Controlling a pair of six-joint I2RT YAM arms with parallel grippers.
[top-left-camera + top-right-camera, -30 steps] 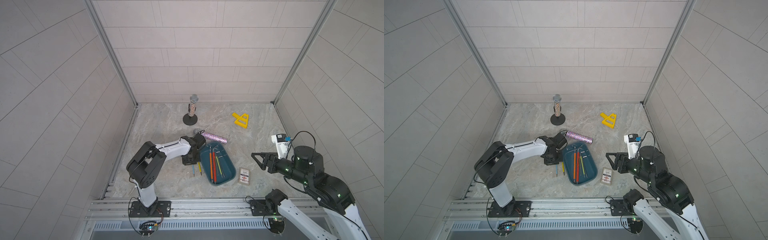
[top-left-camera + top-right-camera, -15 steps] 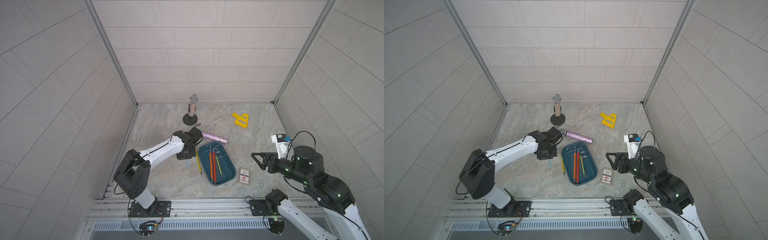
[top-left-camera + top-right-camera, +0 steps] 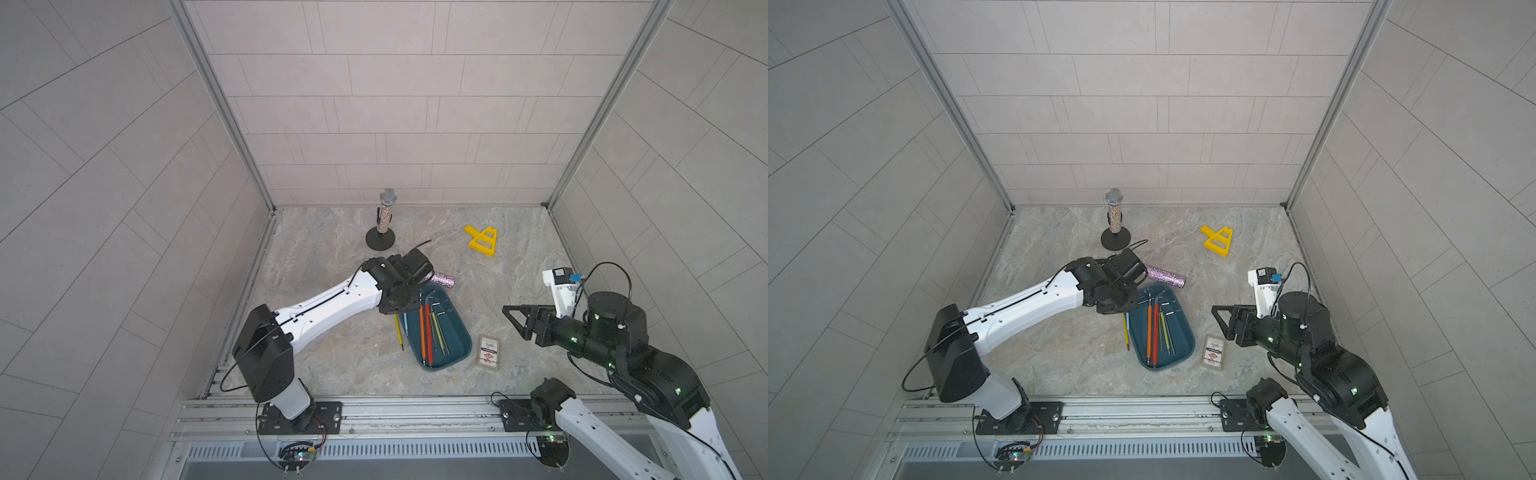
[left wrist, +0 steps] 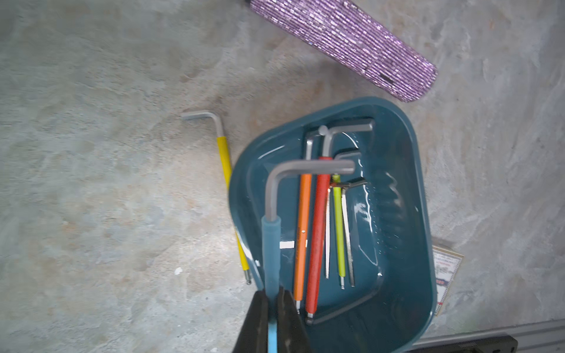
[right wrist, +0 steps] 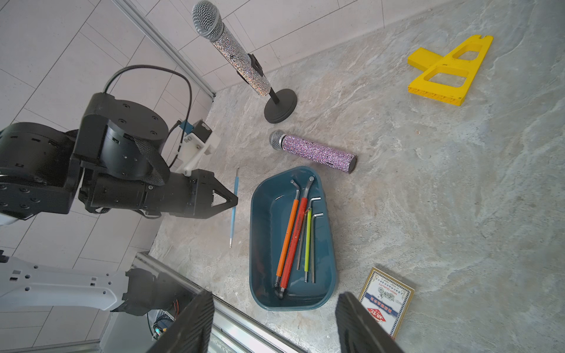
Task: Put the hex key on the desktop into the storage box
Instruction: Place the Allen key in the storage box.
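Clamping hex key (image 4: 271, 244) | left gripper (image 4: 273, 298) | blue sleeve, grey L-bend

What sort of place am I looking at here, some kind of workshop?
Probably a robot test booth: a left arm and right arm on an aluminium rail, panel walls around a marbled desktop, and props like a standing microphone.

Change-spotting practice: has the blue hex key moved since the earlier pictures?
Yes. The blue hex key, held in the left hand, has lifted off the desktop toward the storage box.
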